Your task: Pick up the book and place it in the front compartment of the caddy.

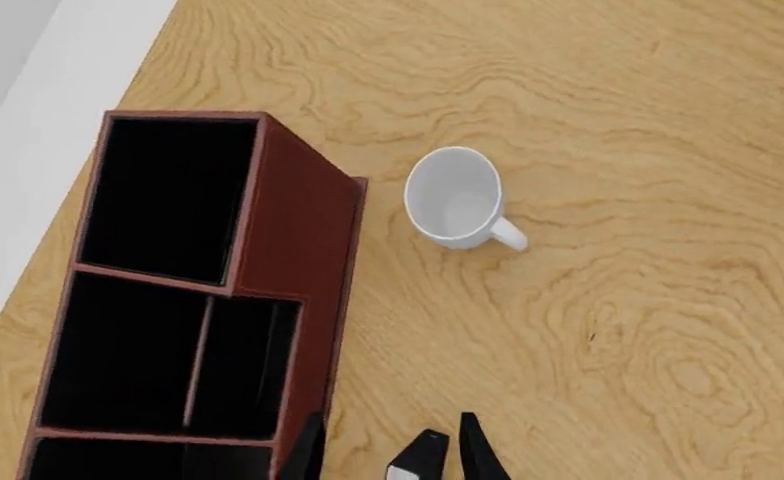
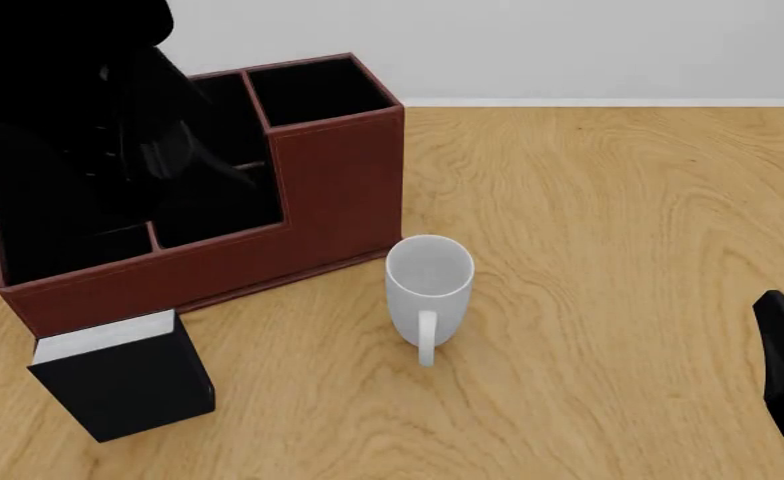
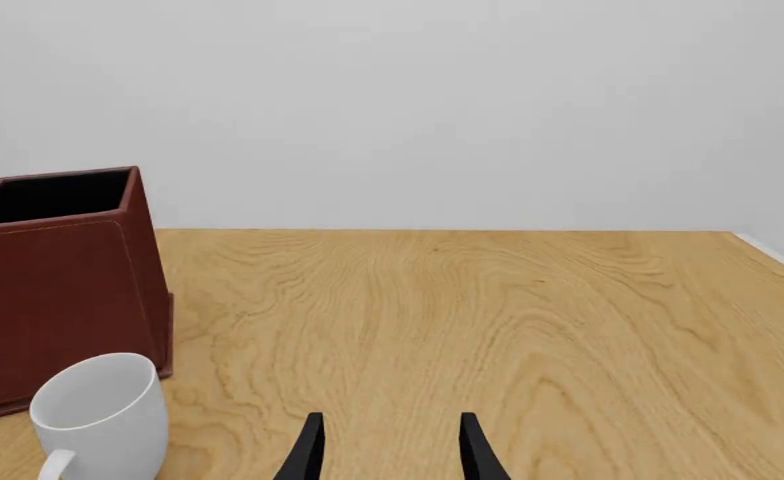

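Pale wood with a bold swirling grain covers the table (image 2: 606, 200), and behind its far edge I see a plain light grey wall (image 2: 566, 45) with a white strip along its foot. On the left part of the table stands the caddy (image 2: 325, 190), reddish-brown outside and black inside, its walls stepping down toward me; the small front compartment takes up only the middle of its front. The book (image 2: 125, 375) stands upright on the wood just in front of the caddy's near left corner, outside every compartment, black cover facing me and white page edges on top; whether it touches the caddy wall I cannot tell. A white mug (image 2: 428, 280) stands upright just beside the caddy's near right corner, handle pointing toward me. My left arm (image 2: 85, 90) hangs as a dark mass above the caddy's left side, and its wrist camera looks straight down into the compartments and the mug; the left gripper (image 1: 389, 450) has its fingers apart and holds nothing. From the wrist camera, the right gripper (image 3: 389, 450) hangs low over bare wood at the right of the table, well apart from the book, its fingers spread wide and empty.
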Controlling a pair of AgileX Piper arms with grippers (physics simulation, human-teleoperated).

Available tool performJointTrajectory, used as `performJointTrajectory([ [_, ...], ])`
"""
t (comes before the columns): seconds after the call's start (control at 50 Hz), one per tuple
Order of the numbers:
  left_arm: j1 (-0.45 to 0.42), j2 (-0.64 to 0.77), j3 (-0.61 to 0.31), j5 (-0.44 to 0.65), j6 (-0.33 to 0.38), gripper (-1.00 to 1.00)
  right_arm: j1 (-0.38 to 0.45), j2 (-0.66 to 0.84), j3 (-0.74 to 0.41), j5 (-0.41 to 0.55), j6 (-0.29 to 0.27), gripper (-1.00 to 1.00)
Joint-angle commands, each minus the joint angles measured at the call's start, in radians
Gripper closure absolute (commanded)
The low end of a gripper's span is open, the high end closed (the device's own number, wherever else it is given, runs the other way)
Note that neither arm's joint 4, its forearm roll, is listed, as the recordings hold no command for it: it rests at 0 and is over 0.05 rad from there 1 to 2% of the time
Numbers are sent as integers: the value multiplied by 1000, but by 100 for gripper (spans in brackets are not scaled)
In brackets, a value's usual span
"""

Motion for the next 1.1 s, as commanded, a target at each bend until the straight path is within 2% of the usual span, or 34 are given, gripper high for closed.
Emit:
performJointTrajectory([
  [0.02, 49, 75, -15, 134, 201, -100, 0, 0, 0, 0, 0, -100],
  [0.14, 55, 85, 9, 135, 225, -100, 0, 0, 0, 0, 0, -100],
  [0.18, 87, 72, 41, 135, 307, -100, 0, 0, 0, 0, 0, -100],
  [0.24, 100, 89, 32, 135, 293, -100, 0, 0, 0, 0, 0, -100],
  [0.28, 98, 79, 68, 135, 320, -100, 0, 0, 0, 0, 0, -100],
  [0.36, 83, 64, 95, 134, 321, -100, 0, 0, 0, 0, 0, -100],
  [0.42, 126, 55, 134, 134, 373, -100, 0, 0, 0, 0, 0, -100],
  [0.5, 132, 48, 152, 134, 370, -100, 0, 0, 0, 0, 0, -100],
  [0.62, 95, 36, 179, 134, 319, -100, 0, 0, 0, 0, 0, -100],
  [0.68, 106, 27, 206, 135, 326, -100, 0, 0, 0, 0, 0, -100],
  [0.72, 89, 23, 212, 134, 298, -100, 0, 0, 0, 0, 0, -100],
  [0.84, 130, 7, 254, 134, 334, -100, 0, 0, 0, 0, 0, -100],
  [0.9, 76, 5, 253, 134, 268, -100, 0, 0, 0, 0, 0, -100],
  [0.94, 63, 0, 275, 129, 252, -100, 0, 0, 0, 0, 0, -100],
  [1.1, 149, -8, 357, 114, 333, -100, 0, 0, 0, 0, 0, -100],
])
